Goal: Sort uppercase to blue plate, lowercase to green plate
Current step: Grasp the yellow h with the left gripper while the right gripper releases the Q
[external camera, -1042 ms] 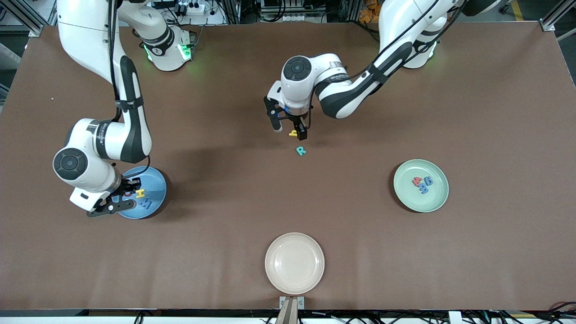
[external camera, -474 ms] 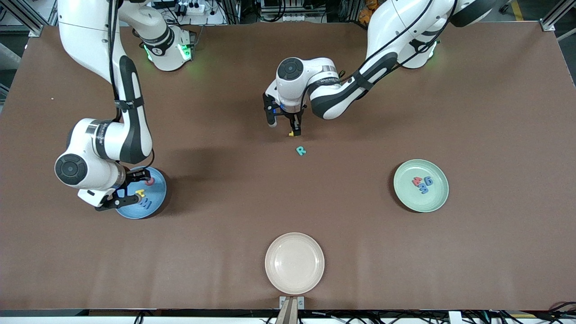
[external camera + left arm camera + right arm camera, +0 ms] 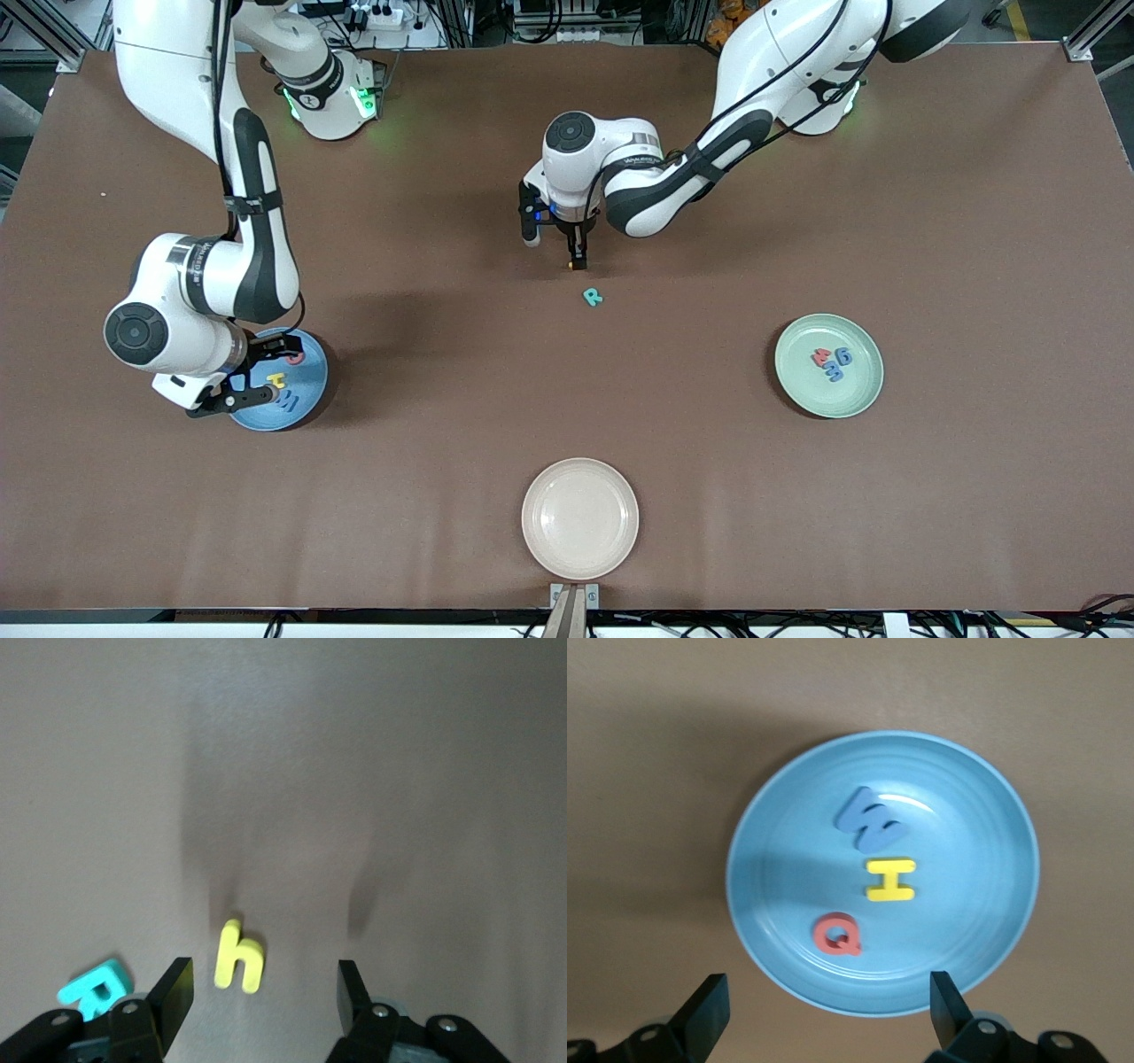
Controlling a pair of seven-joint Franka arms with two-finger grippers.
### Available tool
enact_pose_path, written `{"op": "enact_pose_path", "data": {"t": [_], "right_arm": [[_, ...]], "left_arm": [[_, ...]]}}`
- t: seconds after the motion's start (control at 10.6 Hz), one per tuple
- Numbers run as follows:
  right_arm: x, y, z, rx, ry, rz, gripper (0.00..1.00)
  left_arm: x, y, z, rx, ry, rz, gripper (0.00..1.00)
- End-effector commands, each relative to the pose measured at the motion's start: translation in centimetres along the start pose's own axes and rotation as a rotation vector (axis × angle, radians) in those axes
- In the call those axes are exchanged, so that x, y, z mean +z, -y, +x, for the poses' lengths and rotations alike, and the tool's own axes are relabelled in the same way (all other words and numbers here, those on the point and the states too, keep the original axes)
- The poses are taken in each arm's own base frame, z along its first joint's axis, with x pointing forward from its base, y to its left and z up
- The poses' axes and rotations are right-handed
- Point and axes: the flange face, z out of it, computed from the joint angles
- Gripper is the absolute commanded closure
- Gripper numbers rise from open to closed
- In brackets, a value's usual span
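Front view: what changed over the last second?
The right gripper let the red Q drop onto the blue plate; its jaws now stand open. The left gripper came down around the yellow small letter, jaws narrowing, not yet closed. Teal R, green plate and cream plate stayed put.

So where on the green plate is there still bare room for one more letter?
On the green plate, the red w and two blue letters cluster around the middle. The strip along the rim nearer the front camera is bare. The left hand is over the yellow letter on the table.
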Motion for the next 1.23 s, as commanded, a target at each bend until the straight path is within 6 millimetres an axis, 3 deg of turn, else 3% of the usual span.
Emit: {"op": "enact_pose_path", "data": {"t": [0.0, 0.38, 0.76, 0.95, 1.14], "right_arm": [[0.5, 0.7, 0.3, 0.010, -0.004, 0.030, 0.00], [0.7, 1.4, 0.6, -0.002, -0.012, 0.024, 0.00], [0.6, 1.5, 0.8, -0.005, -0.017, 0.022, 0.00], [0.6, 1.5, 0.8, -0.006, -0.017, 0.021, 0.00], [0.6, 1.5, 0.8, -0.006, -0.015, 0.021, 0.00]], "left_arm": [[0.7, 0.0, 0.1, 0.026, -0.012, 0.025, 0.28], [1.4, 1.4, -0.8, 0.053, 0.005, 0.048, 0.28], [1.6, 1.3, -0.6, 0.054, -0.018, 0.044, 0.29], [1.9, 1.2, -0.6, 0.054, -0.017, 0.038, 0.36], [2.0, 1.2, -0.6, 0.052, -0.017, 0.036, 0.36]]}}
